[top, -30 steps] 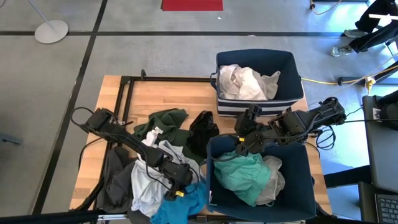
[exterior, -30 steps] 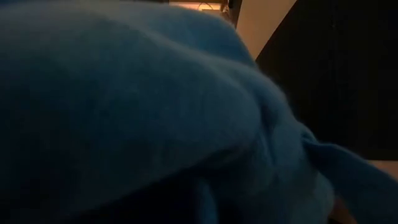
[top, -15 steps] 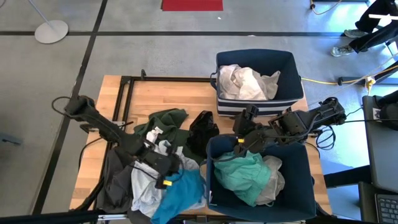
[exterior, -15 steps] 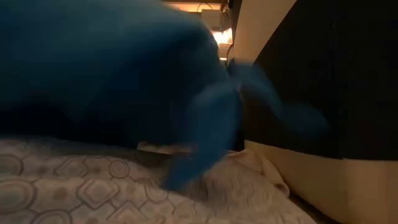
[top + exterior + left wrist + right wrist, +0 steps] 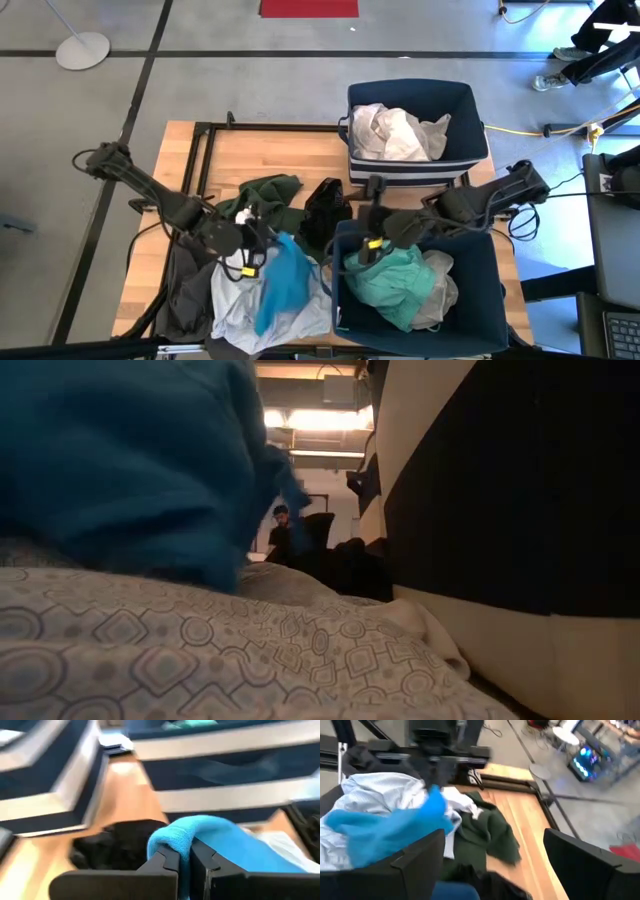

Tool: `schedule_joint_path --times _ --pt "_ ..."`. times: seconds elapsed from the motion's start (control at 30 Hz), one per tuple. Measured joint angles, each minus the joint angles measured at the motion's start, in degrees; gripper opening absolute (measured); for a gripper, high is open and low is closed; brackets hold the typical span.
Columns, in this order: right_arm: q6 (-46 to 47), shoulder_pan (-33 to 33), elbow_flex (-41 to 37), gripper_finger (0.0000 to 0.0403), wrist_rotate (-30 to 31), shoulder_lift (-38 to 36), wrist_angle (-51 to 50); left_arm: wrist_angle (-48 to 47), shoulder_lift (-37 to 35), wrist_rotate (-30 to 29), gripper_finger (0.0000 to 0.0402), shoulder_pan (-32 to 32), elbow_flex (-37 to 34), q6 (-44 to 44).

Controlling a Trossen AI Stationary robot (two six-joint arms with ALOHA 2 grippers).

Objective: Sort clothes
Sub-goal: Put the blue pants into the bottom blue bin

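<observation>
The clothes lie heaped on the table's near left. They are a light patterned cloth [image 5: 230, 300], a charcoal piece [image 5: 185, 290], a dark green one [image 5: 265, 195] and a black one [image 5: 325, 205]. My left gripper [image 5: 258, 258] is shut on a teal blue garment [image 5: 280, 285] above the heap. My right gripper [image 5: 368, 243] hangs open over the far left corner of the near navy bin [image 5: 490, 300], holding nothing. That bin holds a turquoise garment [image 5: 395, 280]. The far bin [image 5: 465, 100] holds white clothes [image 5: 395, 130]. My left gripper [image 5: 184, 862] pinches a bunched fold of the teal blue garment [image 5: 175, 832] between its two fingers. The fingers slant down from the table's far left. The garment hangs below them [image 5: 130, 470], and its lower end reaches the light patterned cloth [image 5: 150, 650].
The two navy bins fill the table's right half, one behind the other. Bare wood [image 5: 270, 150] shows along the far left, beside a black frame [image 5: 200, 150]. Beyond the table a person [image 5: 283, 525] shows in the room.
My left gripper has risen and drawn back toward the table's far left, tipping toward level. It has pulled the teal blue garment up off the near edge of the heap, so it now hangs. My right gripper has shifted a little toward the table's left and turned.
</observation>
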Motion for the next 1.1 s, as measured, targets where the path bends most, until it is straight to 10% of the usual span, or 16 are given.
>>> schedule_joint_path --times 0.83,1.1 --pt "0.24 -8.50 0.00 0.0335 -9.87 15.85 15.01 15.50 -1.09 -8.62 0.0006 1.35 0.02 11.20" --pt "-0.89 -8.62 0.00 0.0181 -9.76 16.33 13.50 15.94 -1.09 -8.62 0.0004 1.35 0.02 11.91"
